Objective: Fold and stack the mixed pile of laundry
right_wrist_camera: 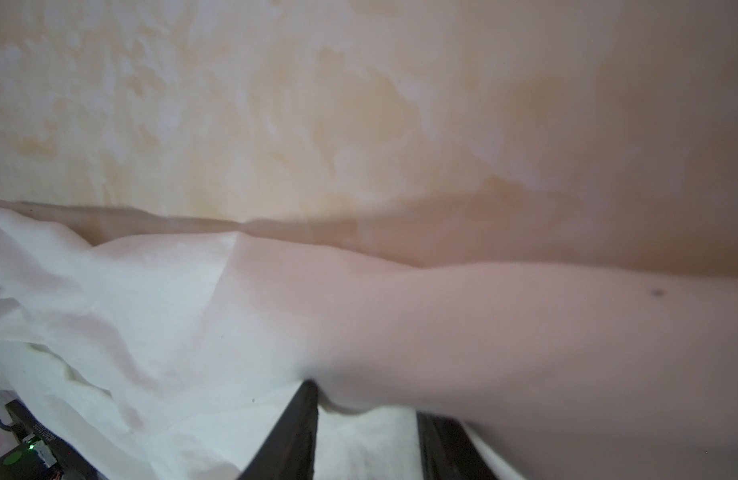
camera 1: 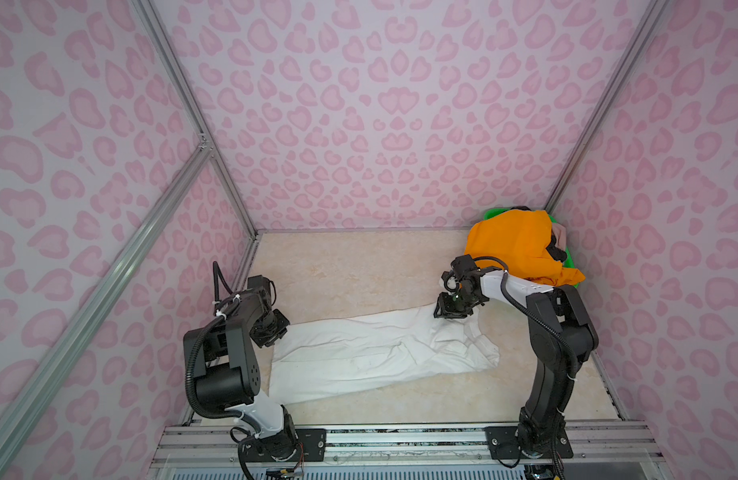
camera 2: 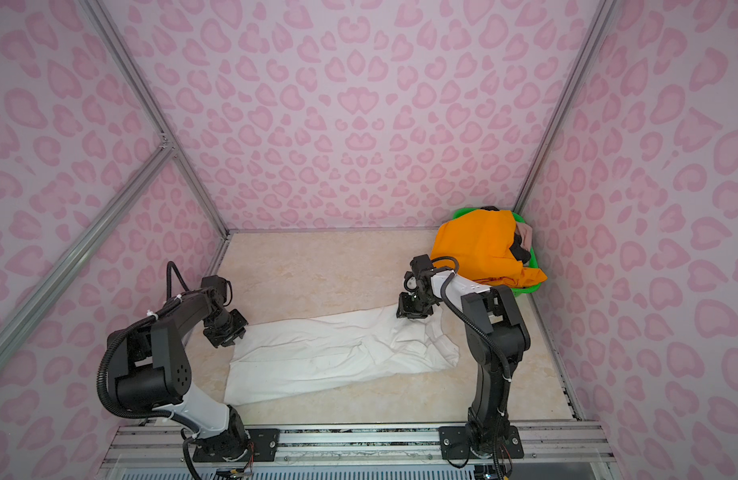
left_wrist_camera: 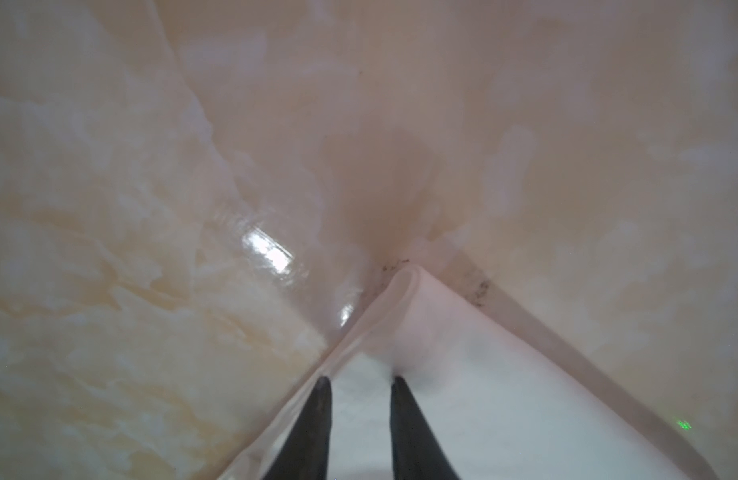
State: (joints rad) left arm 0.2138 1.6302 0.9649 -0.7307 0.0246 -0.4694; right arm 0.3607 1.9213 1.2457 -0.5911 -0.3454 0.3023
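- Both top views show one limp white T-shirt spread out across the glossy beige marble-pattern table, with no print showing. Bright orange shorts, a black knit piece and a beige-pink piece are heaped in the green plastic basket in the far right corner. The left gripper sits at the shirt's far left corner. The right gripper is at its far edge, near the crumpled sleeve end.
- Left wrist view: the left gripper has its jaws nearly together and is closing over the hemmed corner of the white T-shirt, which it does not grip yet.
- Right wrist view: the right gripper has its jaws partly closed, with cloth bunched between them and draped over one finger. I don't judge this a grip.
- Handling: the shirt is light and floppy, and likely to slide on the slick tabletop. Take it by hems and seams and lift both ends together, or it will sag and crease.
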